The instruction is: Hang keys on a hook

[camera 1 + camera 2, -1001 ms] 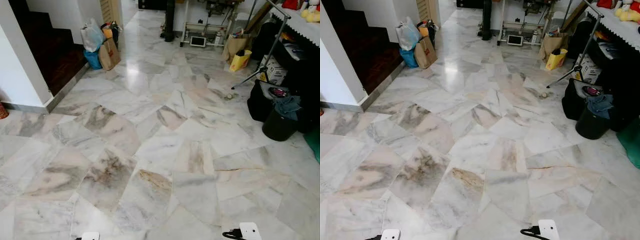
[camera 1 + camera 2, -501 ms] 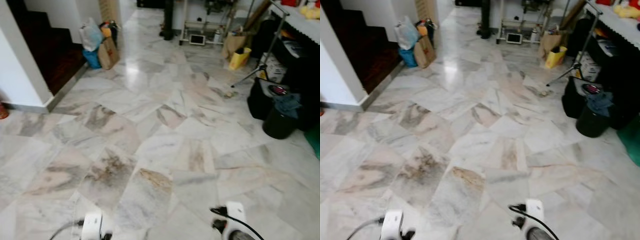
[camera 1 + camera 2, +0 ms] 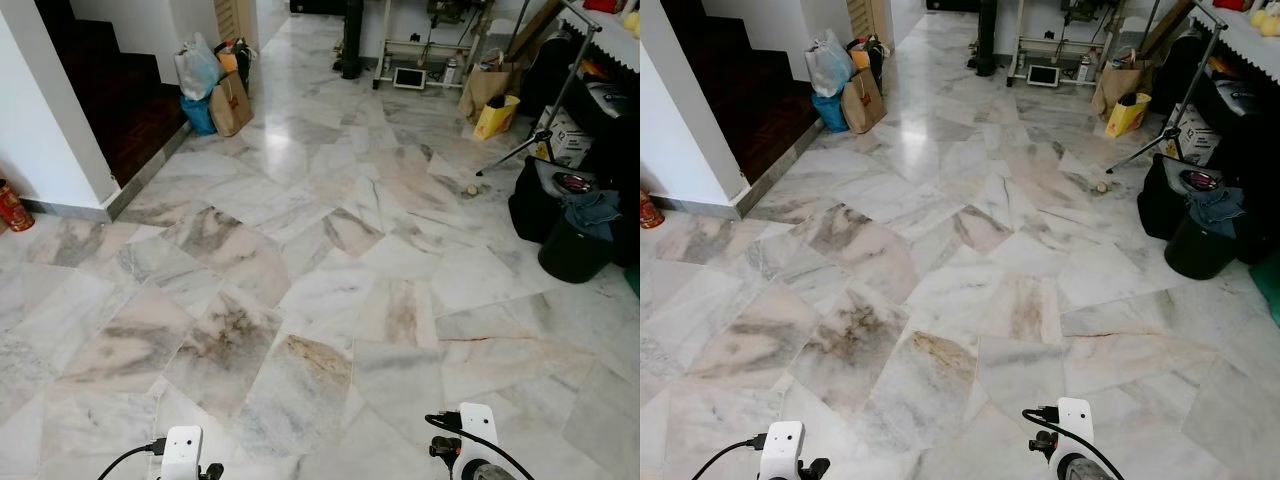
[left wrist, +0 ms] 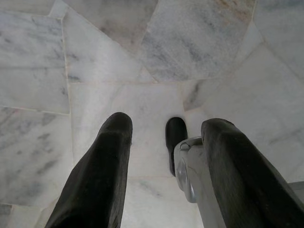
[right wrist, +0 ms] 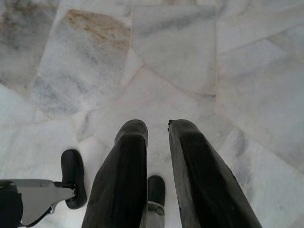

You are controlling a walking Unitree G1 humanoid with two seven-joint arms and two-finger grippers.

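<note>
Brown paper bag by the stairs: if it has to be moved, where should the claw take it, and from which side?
Probably the top edge of the brown bag, coming down from above on its open-floor side. It stands upright with its mouth up, and a blue bag and a white plastic bag crowd its stair side. Any handles are too small to make out.

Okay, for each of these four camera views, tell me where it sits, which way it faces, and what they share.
Left eye: on the head, facing forward and down over the marble floor; both wrists at the bottom edge.
Right eye: beside it, the same scene.
Left wrist: looks down along the open left claw at the floor and a foot.
Right wrist: looks down along the right claw, fingers partly open, at the floor.
Shared: all show the marble floor.
</note>
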